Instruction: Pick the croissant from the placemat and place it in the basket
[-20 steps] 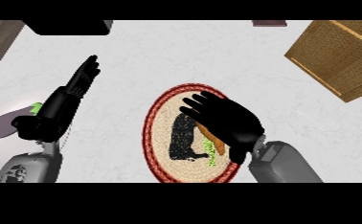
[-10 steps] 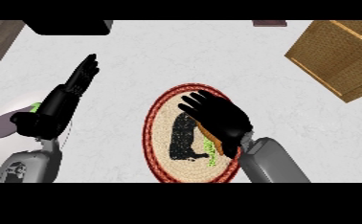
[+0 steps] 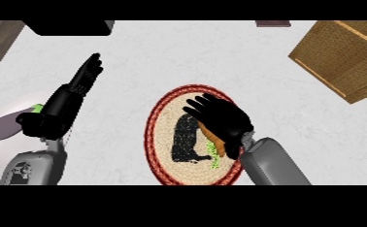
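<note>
A round woven placemat (image 3: pixel 171 110) with a red rim lies at the middle of the counter. On its right half rests the orange-brown croissant (image 3: pixel 212 137), mostly covered by my right hand (image 3: pixel 224 119). That hand hovers palm down over it, fingers spread toward the mat's top, not curled round the pastry. A small green bit (image 3: pixel 211 150) shows beside the croissant. The brown wicker basket (image 3: pixel 335 56) stands at the upper right, well away from the mat. At the left, my left hand (image 3: pixel 70 96) rests open with its fingers pointing up.
A dark box (image 3: pixel 72 27) sits at the top left and a small dark object (image 3: pixel 274 23) at the top edge. A pale dish (image 3: pixel 6 124) with something green (image 3: pixel 33 108) shows at the left edge, behind my left hand.
My right hand has drawn back and to the left over the placemat, settling lower over the croissant. The left hand has stayed where it was.
</note>
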### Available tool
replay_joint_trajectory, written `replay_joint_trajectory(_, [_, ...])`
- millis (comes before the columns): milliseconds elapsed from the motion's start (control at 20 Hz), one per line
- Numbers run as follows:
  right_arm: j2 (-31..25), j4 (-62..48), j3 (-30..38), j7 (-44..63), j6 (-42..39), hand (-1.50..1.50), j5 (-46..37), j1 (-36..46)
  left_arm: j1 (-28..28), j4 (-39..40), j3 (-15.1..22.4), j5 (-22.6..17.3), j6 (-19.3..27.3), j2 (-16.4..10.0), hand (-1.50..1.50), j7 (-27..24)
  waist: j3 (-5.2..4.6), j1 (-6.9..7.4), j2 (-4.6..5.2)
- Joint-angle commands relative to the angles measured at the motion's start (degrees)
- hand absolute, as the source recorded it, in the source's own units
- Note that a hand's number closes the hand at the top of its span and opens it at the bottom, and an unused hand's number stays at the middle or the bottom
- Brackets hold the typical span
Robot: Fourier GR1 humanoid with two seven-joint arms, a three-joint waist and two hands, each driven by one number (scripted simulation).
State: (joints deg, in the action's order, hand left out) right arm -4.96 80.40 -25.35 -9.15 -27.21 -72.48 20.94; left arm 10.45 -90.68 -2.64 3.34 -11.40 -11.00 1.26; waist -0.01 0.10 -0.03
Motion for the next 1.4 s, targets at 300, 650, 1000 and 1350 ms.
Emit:
replay_joint_trajectory(300, [1.08, -6.53, -1.17, -3.94, -0.70, 1.50, -4.00, 3.17, 1.50, 1.61, -0.78, 0.36, -0.88, 0.45, 0.00, -0.34, 0.01, 0.05, 0.06])
replay_joint_trajectory(650, [-1.88, -9.94, -3.83, -9.57, 8.70, 1.50, -8.89, 3.26, -2.12, -3.42, -0.56, -0.96, -2.15, 0.72, 0.00, 2.13, 0.02, 0.39, 0.06])
replay_joint_trajectory(1000, [4.75, -6.85, 16.87, 15.30, 7.49, 1.50, -5.92, 0.57, -1.43, -2.44, -2.12, -0.40, -1.29, -0.20, 0.00, 1.33, 0.12, -2.15, 0.16])
replay_joint_trajectory(1350, [4.92, -5.23, 29.08, 42.45, 17.30, 1.50, 6.08, 5.94, -0.66, -2.00, 0.30, 0.21, -1.24, 1.79, 0.00, 0.94, 0.17, 0.89, 0.36])
